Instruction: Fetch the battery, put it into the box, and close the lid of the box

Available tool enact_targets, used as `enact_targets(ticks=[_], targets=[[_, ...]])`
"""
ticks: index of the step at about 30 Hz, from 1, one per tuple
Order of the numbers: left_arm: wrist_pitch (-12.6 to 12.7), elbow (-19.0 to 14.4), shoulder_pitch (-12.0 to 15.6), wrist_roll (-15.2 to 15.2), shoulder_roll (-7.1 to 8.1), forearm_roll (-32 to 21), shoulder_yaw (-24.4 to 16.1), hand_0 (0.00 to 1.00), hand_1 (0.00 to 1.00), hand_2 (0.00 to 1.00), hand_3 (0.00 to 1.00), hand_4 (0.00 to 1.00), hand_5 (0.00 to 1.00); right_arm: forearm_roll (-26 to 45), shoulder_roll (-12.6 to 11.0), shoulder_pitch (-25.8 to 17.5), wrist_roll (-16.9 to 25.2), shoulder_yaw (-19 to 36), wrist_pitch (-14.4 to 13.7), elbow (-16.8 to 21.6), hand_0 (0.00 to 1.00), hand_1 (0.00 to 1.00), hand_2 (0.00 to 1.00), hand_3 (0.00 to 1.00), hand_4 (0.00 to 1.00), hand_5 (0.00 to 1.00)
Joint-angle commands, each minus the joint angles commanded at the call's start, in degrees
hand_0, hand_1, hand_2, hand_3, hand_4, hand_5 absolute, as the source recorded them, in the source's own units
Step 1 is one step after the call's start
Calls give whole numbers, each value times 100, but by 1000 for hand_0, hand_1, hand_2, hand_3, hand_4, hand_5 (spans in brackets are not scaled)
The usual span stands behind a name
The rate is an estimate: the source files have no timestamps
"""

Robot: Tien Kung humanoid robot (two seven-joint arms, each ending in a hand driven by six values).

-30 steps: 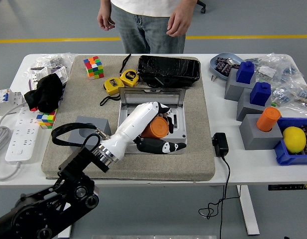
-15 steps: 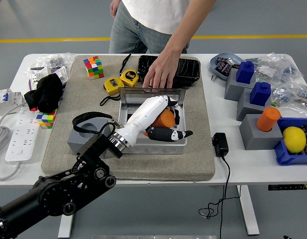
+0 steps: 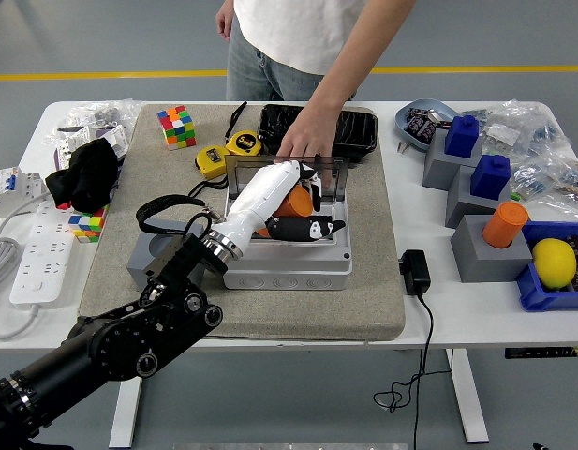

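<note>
Head view: left hand (image 3: 293, 202) reaching from the lower left corner over the grey box (image 3: 287, 251) at the middle of the beige mat (image 3: 363, 300), fingers (image 3: 307, 228) curled round the orange battery (image 3: 293, 201), held just above the box's open interior. Clear lid (image 3: 331, 176) of the box standing roughly upright along its far side, gripped at the top edge by a person's hand (image 3: 303, 142) coming from the far edge of the surface (image 3: 476, 309). Black tray (image 3: 349, 131) just behind the lid. Two yellow tape measures (image 3: 228, 152) on the mat toward its far left, a colour cube (image 3: 177, 126) at its far left corner. Grey block (image 3: 150, 258) at the mat's left edge, partly behind the arm's cable. Black cloth (image 3: 84, 173), a second cube (image 3: 85, 225) and a white power strip (image 3: 40, 258) along the left edge of the surface. Grey stands with blue caps (image 3: 476, 155) and an orange cap (image 3: 505, 223) toward the right edge, a lemon (image 3: 554, 262) in a blue bin (image 3: 541, 291) beside them. Black adapter (image 3: 415, 272) just right of the mat, cord hanging over the near edge.
</note>
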Motion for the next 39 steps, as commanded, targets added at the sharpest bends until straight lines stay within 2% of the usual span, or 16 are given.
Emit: enact_targets(ticks=[4, 5, 9, 10, 16, 17, 22, 23, 28, 29, 34, 35, 39], targets=[[-21, -19, 23, -3, 0, 61, 21, 19, 2, 2, 2, 880, 241, 0, -7, 4, 4, -4, 2, 2, 703, 649, 665, 722, 998, 930], [-15, -8, 28, -19, -6, 62, 21, 40, 2, 2, 2, 993, 372, -1, -9, 5, 6, -8, 4, 4, 702, 649, 664, 722, 998, 930], [-24, 18, 46, -40, -16, 67, 3, 40, 2, 2, 2, 993, 372, 0, -12, 4, 9, -19, 6, 8, 702, 649, 664, 722, 998, 930], [-26, 25, 50, -41, -13, 76, 1, 46, 2, 2, 13, 998, 418, 2, -12, 4, 10, -21, 5, 8, 702, 649, 664, 722, 998, 930], [-104, 98, 69, -41, 0, 58, -15, 46, 2, 2, 13, 998, 418, 17, -14, -13, 10, -57, 3, 1, 704, 649, 664, 721, 998, 930], [-119, 111, 75, -40, 1, 58, -22, 59, 2, 53, 48, 998, 460, 21, -12, -16, 11, -56, 3, 1, 704, 650, 665, 721, 998, 930], [-201, 123, 92, -25, 15, 102, -39, 59, 2, 53, 48, 998, 460, 38, -13, -24, 18, -63, -1, -1, 704, 650, 665, 721, 998, 930], [-215, 129, 93, -25, 15, 108, -46, 84, 30, 117, 119, 998, 487, 40, -15, -24, 19, -65, -1, -2, 703, 649, 665, 721, 998, 929], [-294, 169, 103, -18, 24, 161, -79, 84, 30, 117, 119, 998, 487, 21, -14, -13, 17, -39, 4, 4, 703, 649, 665, 721, 998, 929], [-312, 169, 101, -15, 28, 163, -82, 150, 127, 183, 206, 998, 512, 16, -13, -10, 16, -34, 6, 6, 703, 649, 664, 721, 998, 930], [-361, 148, 84, -4, 33, 216, -112, 150, 127, 183, 206, 998, 512, 5, -1, -6, 10, -17, 8, 7, 703, 649, 664, 721, 998, 930], [-370, 148, 82, -2, 32, 225, -118, 234, 213, 209, 247, 998, 523, 10, -2, -5, 10, -18, 7, 5, 703, 649, 665, 721, 998, 929], [-390, 130, 83, 12, 38, 274, -121, 234, 213, 209, 247, 998, 523, 22, -11, -5, 14, -21, 2, 1, 703, 649, 665, 721, 998, 929]])
